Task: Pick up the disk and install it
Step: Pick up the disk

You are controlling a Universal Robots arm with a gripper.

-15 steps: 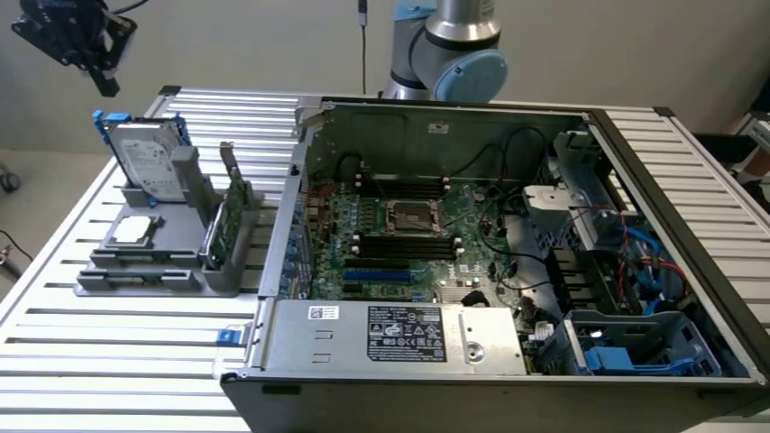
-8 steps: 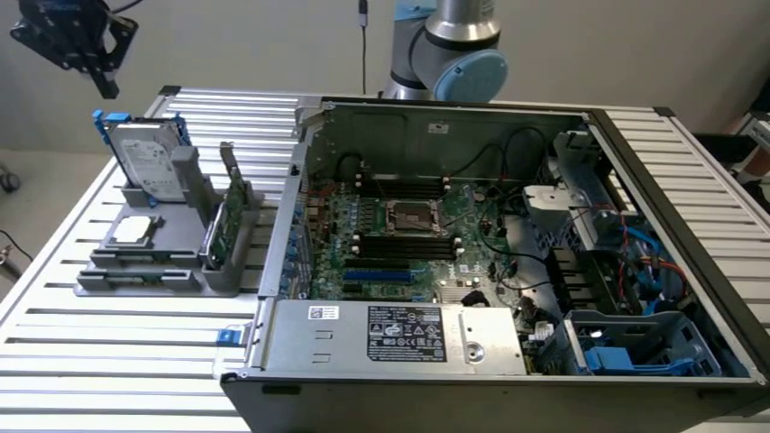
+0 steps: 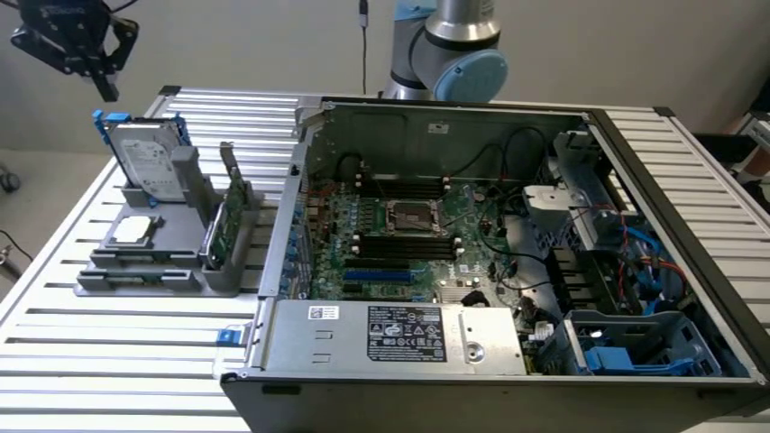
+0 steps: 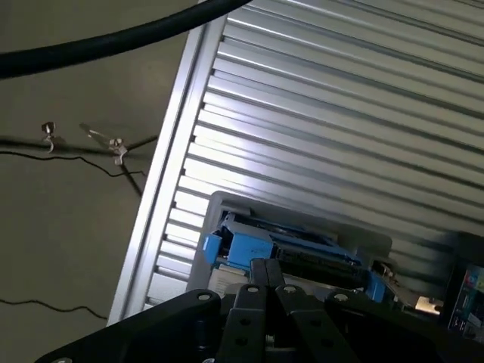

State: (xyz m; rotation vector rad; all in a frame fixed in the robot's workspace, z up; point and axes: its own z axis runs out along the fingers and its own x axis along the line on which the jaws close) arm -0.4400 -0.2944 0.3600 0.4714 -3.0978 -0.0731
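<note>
The disk (image 3: 148,161) stands upright in a grey holder (image 3: 169,262) at the exterior view's left, silver with a white label and a blue carrier frame. My gripper (image 3: 107,88) hangs above and slightly to the left of it, shut, with nothing between its fingers. In the wrist view the closed fingertips (image 4: 257,271) meet just over the disk's blue top edge (image 4: 281,246), with a clear gap between them and the disk.
An open computer case (image 3: 506,262) fills the middle and right of the ribbed metal table (image 3: 96,379). A silver chip (image 3: 135,229) and a green card (image 3: 227,216) share the holder. A blue drive bay (image 3: 616,357) sits in the case's near right corner. A black cable (image 4: 113,39) crosses overhead.
</note>
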